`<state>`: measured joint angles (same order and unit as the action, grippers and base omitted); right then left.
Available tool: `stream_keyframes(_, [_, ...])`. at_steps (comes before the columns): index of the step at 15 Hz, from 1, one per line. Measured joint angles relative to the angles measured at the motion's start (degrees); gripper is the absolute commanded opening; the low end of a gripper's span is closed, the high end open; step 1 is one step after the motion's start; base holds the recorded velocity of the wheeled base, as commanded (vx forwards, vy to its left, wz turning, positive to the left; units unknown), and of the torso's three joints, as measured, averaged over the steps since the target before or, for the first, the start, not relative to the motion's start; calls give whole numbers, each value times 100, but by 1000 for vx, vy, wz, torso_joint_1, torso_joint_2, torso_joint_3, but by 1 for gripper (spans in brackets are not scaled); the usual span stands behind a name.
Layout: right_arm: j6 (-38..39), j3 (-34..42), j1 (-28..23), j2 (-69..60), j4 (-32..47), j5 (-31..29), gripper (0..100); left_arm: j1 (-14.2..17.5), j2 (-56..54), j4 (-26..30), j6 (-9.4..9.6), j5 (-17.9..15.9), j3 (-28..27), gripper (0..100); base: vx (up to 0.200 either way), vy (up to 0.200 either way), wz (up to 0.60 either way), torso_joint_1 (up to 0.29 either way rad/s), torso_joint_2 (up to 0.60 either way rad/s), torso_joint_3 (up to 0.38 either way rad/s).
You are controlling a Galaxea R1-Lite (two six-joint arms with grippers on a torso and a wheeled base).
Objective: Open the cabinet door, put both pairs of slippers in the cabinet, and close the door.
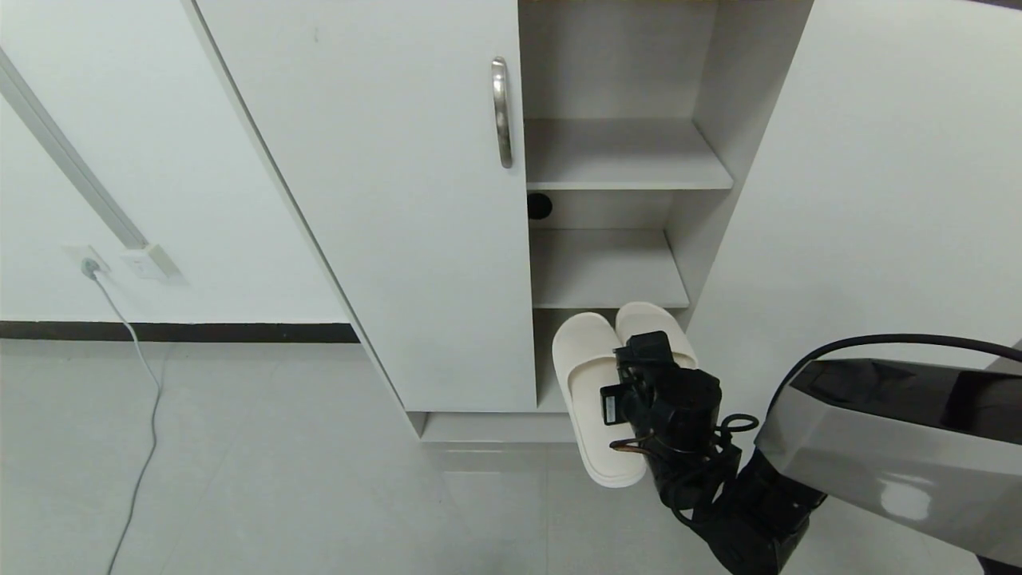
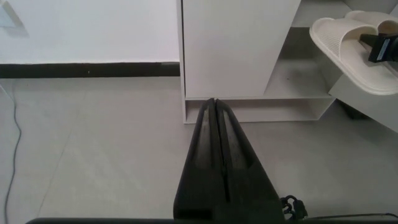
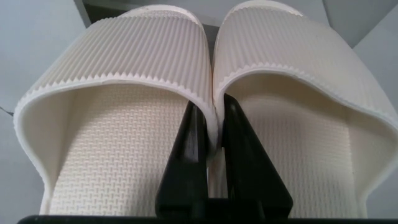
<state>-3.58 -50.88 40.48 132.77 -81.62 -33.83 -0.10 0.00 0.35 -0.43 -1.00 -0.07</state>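
Note:
A pair of cream slippers [image 1: 591, 375] hangs in the air in front of the white cabinet's [image 1: 383, 200] open right side, toes toward the lowest compartment. My right gripper [image 1: 639, 359] is shut on the two inner straps, pinching them together [image 3: 213, 127]. The right door [image 1: 878, 200] stands swung open; the left door with its metal handle [image 1: 501, 112] is shut. The slippers [image 2: 354, 43] also show in the left wrist view, near the cabinet's bottom shelf [image 2: 292, 81]. My left gripper [image 2: 215, 109] is shut and holds nothing, low over the floor before the cabinet's base.
Two bare shelves [image 1: 623, 160] sit above the bottom compartment, with a dark hole [image 1: 540, 206] in the back panel. A grey cable [image 1: 144, 383] runs from a wall socket [image 1: 89, 263] down onto the tiled floor at the left.

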Motion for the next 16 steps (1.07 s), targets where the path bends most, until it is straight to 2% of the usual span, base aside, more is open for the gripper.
stream_keyframes(3, [0,-10,0,9,-9,-2,0,0,0,-2,5,10,-2,0,0,0,0,0,0,0])
stream_keyframes(13, [2,-52,-50,30,-24,-7,0,0,0,-2,-1,7,-2,0,200,0,0,1,1,3])
stream_keyframes(16, [-7,-101,-66,76,-94,24,0,0,0,0,-30,11,-2,0,0,0,0,0,0,0])
